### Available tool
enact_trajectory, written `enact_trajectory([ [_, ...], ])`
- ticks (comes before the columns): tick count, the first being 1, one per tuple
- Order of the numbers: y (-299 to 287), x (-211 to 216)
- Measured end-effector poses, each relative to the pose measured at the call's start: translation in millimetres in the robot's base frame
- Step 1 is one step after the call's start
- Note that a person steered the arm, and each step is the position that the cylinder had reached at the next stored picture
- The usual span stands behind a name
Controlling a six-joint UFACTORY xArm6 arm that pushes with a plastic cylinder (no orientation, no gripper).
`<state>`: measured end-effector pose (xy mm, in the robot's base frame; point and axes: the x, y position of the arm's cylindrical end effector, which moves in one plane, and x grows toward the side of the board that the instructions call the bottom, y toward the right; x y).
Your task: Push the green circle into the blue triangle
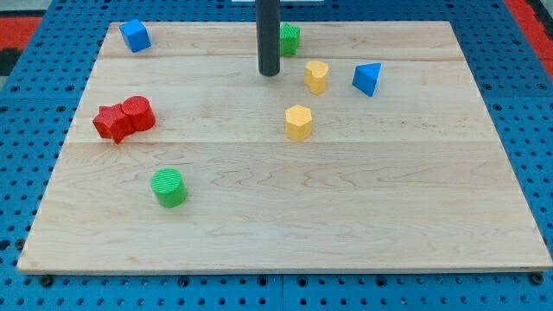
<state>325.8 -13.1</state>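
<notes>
- I can read no writing on any block.
- The green circle (168,187) is a ribbed green cylinder, well apart from the blue triangle (367,79).
- My tip (269,72) has no jaws and holds nothing; it stands well apart from the blue triangle, toward the view's left.

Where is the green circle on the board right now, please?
The green circle stands alone at the view's lower left, below the red blocks, far from my tip and the blue triangle.
</notes>
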Motion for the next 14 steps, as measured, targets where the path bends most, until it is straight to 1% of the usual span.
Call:
enact_trajectory([
  [1,-14,53],
  [2,-88,87],
  [3,-127,153],
  [4,-184,168],
  [5,-163,213],
  [6,-81,202],
  [7,-28,166],
  [8,-61,139],
  [9,-37,128],
  [10,-17,101],
  [11,19,85],
  [12,41,75],
  [13,56,44],
  [14,107,29],
])
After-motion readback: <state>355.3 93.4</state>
